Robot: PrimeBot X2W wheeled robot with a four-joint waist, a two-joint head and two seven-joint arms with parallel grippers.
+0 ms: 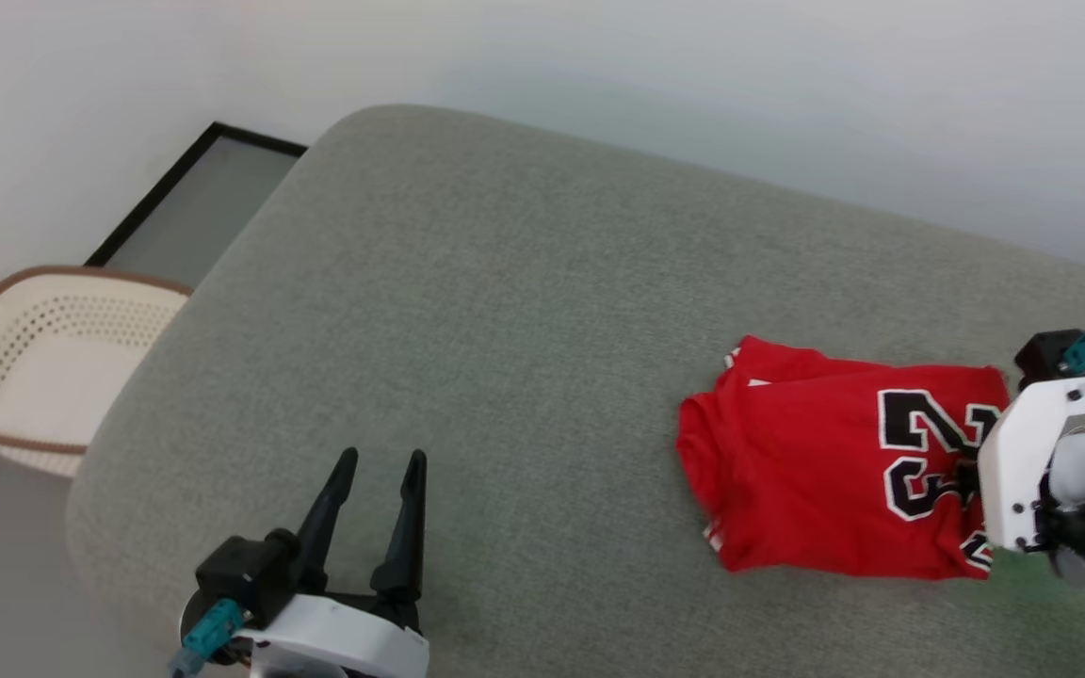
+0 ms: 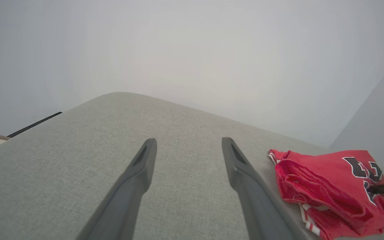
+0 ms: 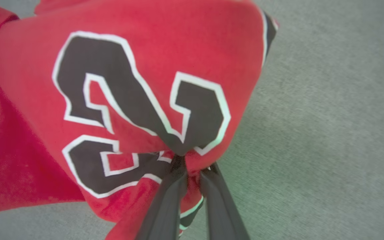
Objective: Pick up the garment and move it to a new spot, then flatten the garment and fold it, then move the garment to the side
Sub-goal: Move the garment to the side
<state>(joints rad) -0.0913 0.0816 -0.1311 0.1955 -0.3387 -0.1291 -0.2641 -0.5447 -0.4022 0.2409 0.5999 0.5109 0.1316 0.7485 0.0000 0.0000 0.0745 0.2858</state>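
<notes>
Off the left edge of the cushion [image 1: 505, 282], on the floor: pale perforated basket [image 1: 43, 358] with brown rim. Beyond it, by the wall [image 1: 599, 66]: black-framed panel [image 1: 194, 198].

Garment [image 1: 806, 471]: folded, number side up, on the right part of the cushion, striped trim showing at its left end.

Right gripper [image 3: 193, 165]: nearly closed, pinching a bunch of red cloth at the edge of the black number.

Left gripper [image 1: 382, 461]: spread wide, holding nothing, over the front left of the cushion, well apart from the garment. Between the two: bare fabric.

Cushion: grey-green weave, rounded far corner. Wall: plain, pale.
</notes>
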